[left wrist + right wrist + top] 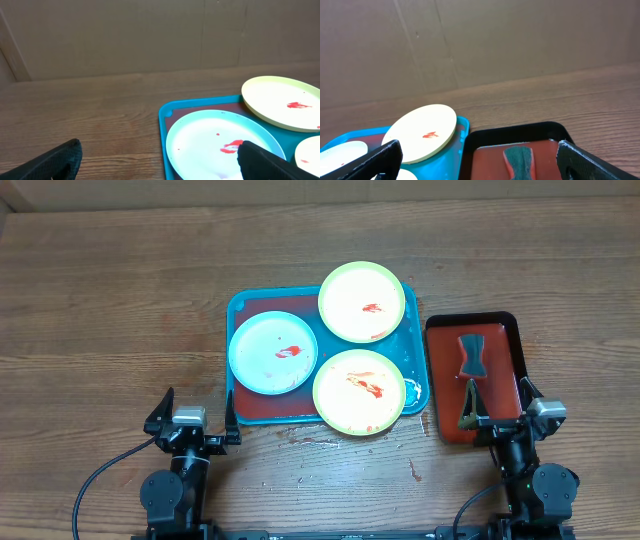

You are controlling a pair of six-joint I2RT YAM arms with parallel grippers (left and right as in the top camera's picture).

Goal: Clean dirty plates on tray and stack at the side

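The teal-blue tray [238, 307] holds three smeared plates: a light blue plate [273, 352] at left, a yellow-green plate [362, 301] at the back right, and a second yellow-green plate [359, 391] at the front right. In the left wrist view the tray rim [163, 111], blue plate [210, 145] and far yellow-green plate [285, 102] show. My left gripper [192, 420] is open and empty near the tray's front left corner. My right gripper [508, 412] is open and empty over the near end of the dark red tray [505, 323].
The dark red black-rimmed tray also shows in the right wrist view [485, 140], with a dark green sponge [471, 353] on it. Small red spots [413, 470] lie on the wooden table [110, 310].
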